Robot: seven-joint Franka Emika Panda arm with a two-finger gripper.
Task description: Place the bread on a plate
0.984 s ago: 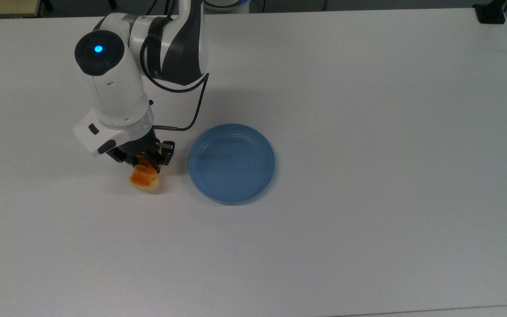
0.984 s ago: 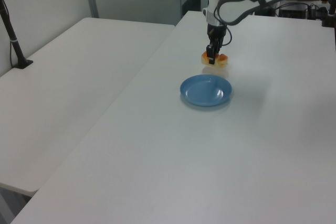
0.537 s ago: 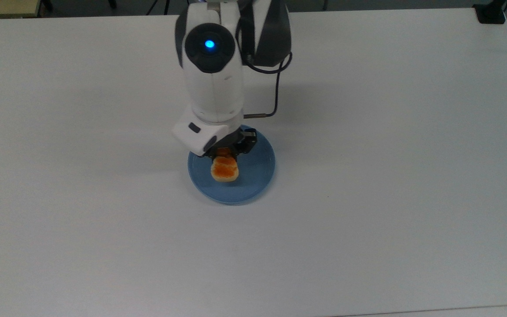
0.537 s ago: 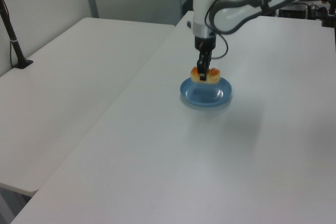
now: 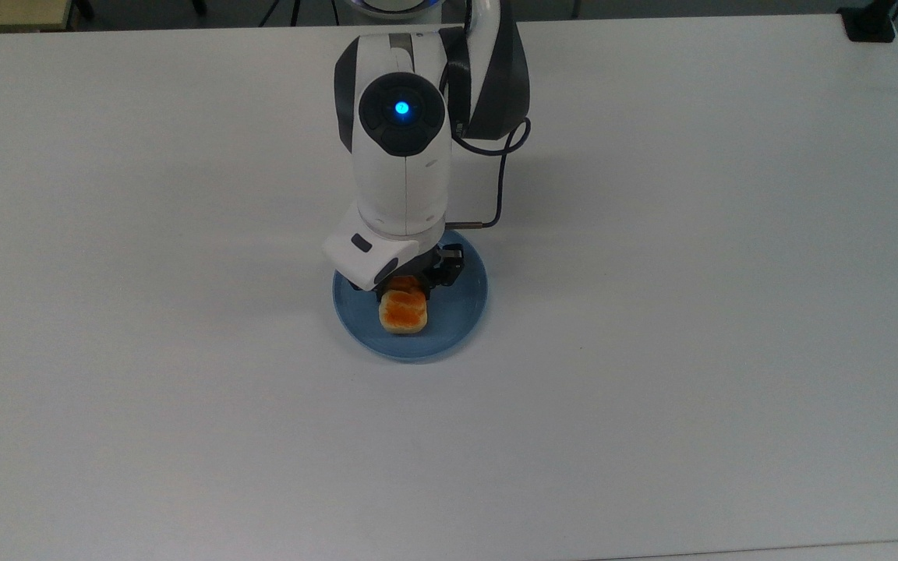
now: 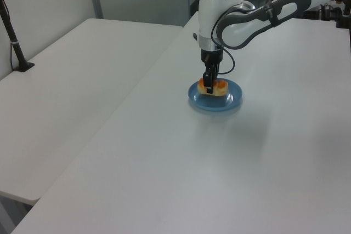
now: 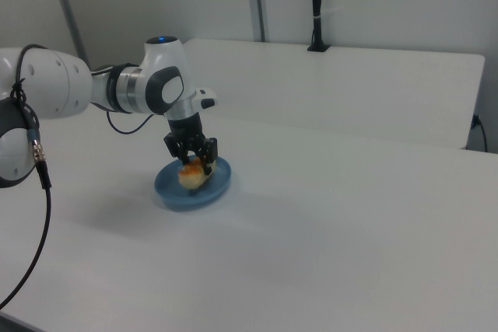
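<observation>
The bread (image 5: 402, 313), an orange-topped bun with pale sides, is low over or on the light-blue plate (image 5: 461, 312), left of the plate's middle in the top view. My gripper (image 5: 410, 287) comes straight down from above and is opening at the bread's far end. In the left view the bread (image 6: 214, 87) sits at the plate's (image 6: 233, 98) far-left part with the gripper (image 6: 209, 85) on it. The right view has the gripper (image 7: 196, 162) astride the bread (image 7: 191, 177) inside the plate (image 7: 167, 189). The wrist hides part of the bun from above.
The plate lies near the middle of a wide white table (image 5: 691, 312). A dark cable (image 5: 500, 179) loops off the wrist. A black clamp (image 5: 870, 23) sits at the top view's far right corner. A second white table (image 6: 66, 80) with a black post (image 6: 12, 36) adjoins.
My gripper carried the bread from the bare table at the top view's left of the plate to over the plate, then lowered it into the plate.
</observation>
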